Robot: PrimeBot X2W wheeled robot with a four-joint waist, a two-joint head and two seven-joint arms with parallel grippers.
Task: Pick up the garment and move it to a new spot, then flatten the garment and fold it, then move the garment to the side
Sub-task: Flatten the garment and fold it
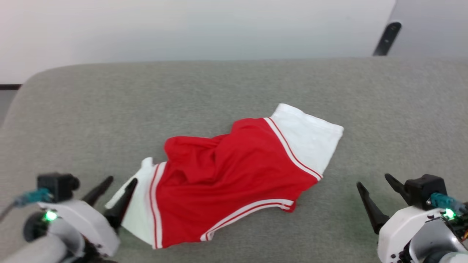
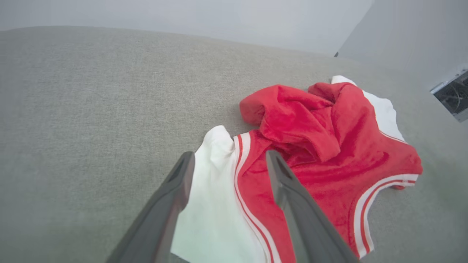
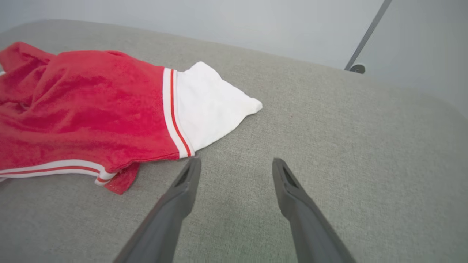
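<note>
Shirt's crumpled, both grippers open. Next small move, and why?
Probably lower the left gripper onto the white sleeve and close: its open fingers are lined up over that sleeve, while the right gripper sits open over bare cushion beside the shirt.

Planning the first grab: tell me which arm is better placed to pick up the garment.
Left, probably. The left claw is open right over the garment's near white sleeve; the right claw, also open, points at bare cushion beside the far sleeve.
</note>
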